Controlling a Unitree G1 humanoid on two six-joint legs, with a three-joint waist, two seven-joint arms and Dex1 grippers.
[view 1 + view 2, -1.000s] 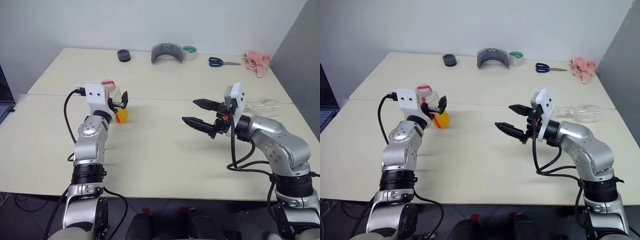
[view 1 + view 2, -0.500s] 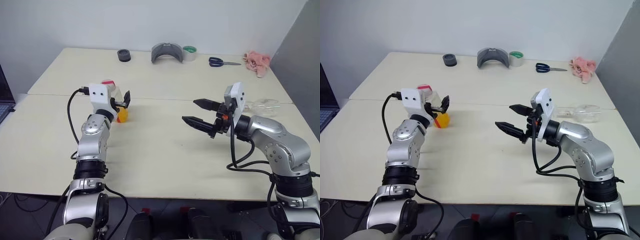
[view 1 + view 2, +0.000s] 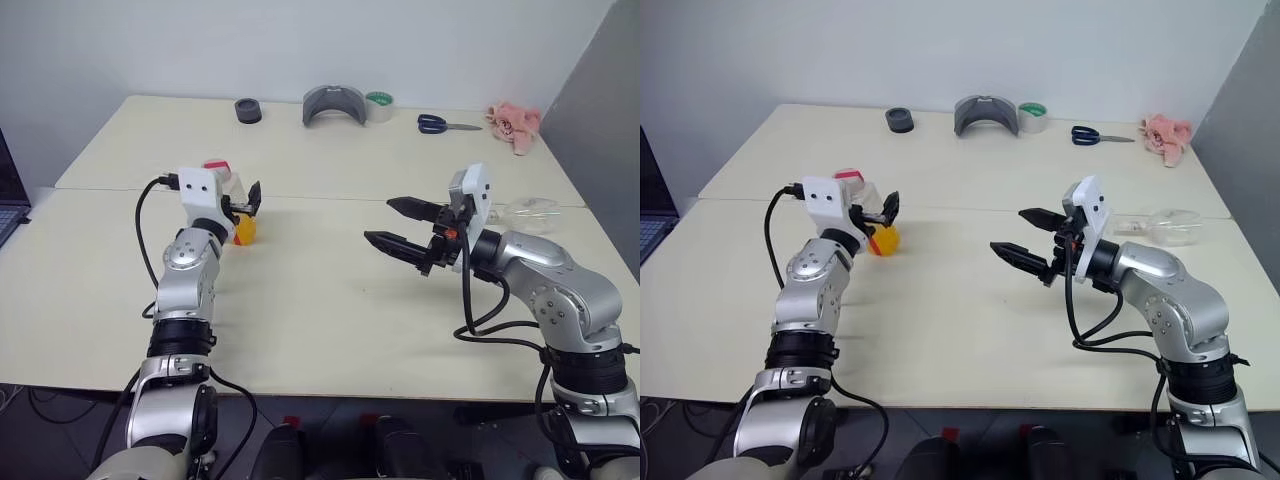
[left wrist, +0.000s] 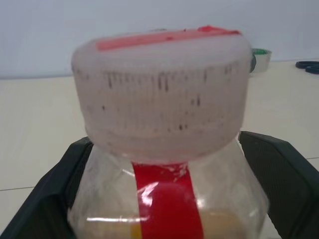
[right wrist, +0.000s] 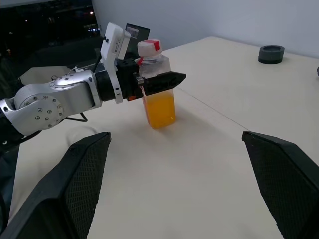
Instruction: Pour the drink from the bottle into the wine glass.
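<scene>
The bottle [image 5: 158, 104] stands upright on the left half of the table [image 3: 320, 300], clear plastic with a red-and-white cap and a red stripe. The orange drink [image 3: 244, 231] fills its lower part. My left gripper [image 3: 241, 205] reaches level at it and is open around the bottle just under the cap, one black finger [image 4: 279, 179] on each side. The wine glass [image 3: 1166, 225] lies on its side at the right, behind my right arm. My right gripper [image 3: 380, 222] hovers open mid-table, pointing left toward the bottle with nothing in it.
Along the far edge sit a black tape roll [image 3: 247, 110], a grey curved piece [image 3: 333, 105], a green tape roll [image 3: 378, 105], scissors [image 3: 445, 124] and a pink cloth [image 3: 515, 125]. A laptop edge [image 3: 8, 195] shows at the far left.
My left forearm has shifted slightly and the left jaws are still open around the bottle. The bottle has stayed in place. The right arm has not moved.
</scene>
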